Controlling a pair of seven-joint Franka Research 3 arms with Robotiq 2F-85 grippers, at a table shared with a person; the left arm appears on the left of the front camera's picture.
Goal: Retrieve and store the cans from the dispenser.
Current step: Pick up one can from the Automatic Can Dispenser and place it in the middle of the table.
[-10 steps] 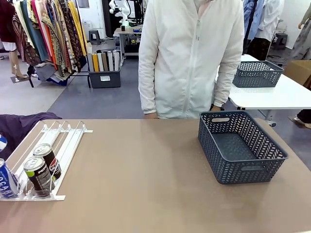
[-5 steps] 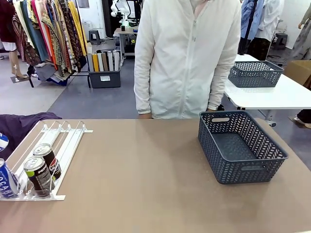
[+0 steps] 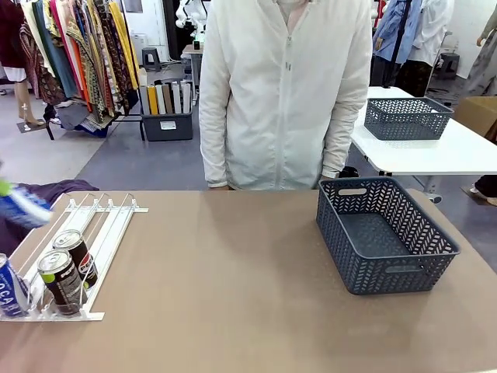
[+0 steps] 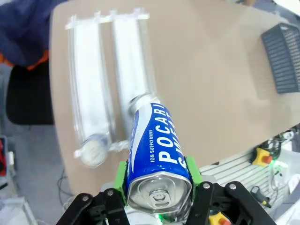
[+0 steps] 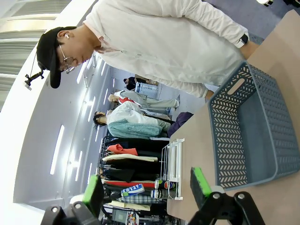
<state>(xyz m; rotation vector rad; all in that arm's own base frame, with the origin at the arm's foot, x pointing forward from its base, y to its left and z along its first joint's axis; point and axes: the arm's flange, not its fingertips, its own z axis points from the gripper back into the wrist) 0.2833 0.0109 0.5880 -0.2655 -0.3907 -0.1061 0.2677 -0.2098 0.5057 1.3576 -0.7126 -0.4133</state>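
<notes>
Jaws of the left gripper (image 4: 157,172) are holding a blue can (image 4: 157,140). The green pads (image 4: 122,174) are pressing against opposite sides of the can body, just below its silver top. The can carries white lettering and is pointing away from the wrist, toward the table (image 4: 206,93) below. It is hanging above the dispenser (image 4: 89,84), clear of the lanes and touching nothing but the pads. In the front view this can is showing as a blue and white blur (image 3: 22,208) at the picture's left edge, beside the far end of the dispenser (image 3: 109,225).

The dispenser is lying flat at the left end of the table (image 3: 233,295), its lanes running from the far side to the near side. Two black cans (image 3: 60,281) are resting one behind the other in one lane, at the near end against the stops. A second blue can (image 3: 9,287) is resting in a lane further left, partly cut off by the frame edge. The left wrist view is showing one silver can end (image 4: 92,151) at the stop end of a lane.

The right gripper (image 5: 147,185) is standing with its jaws wide apart. Nothing is lying between its green pads (image 5: 200,180), and it is touching nothing. It is looking at the dark grey mesh basket (image 5: 248,126).

The mesh basket (image 3: 384,233) is sitting on the right part of the table, well apart from the dispenser. No can is lying in it.

A person (image 3: 283,93) in a white jacket is standing at the far side of the table, between the dispenser and the basket.
</notes>
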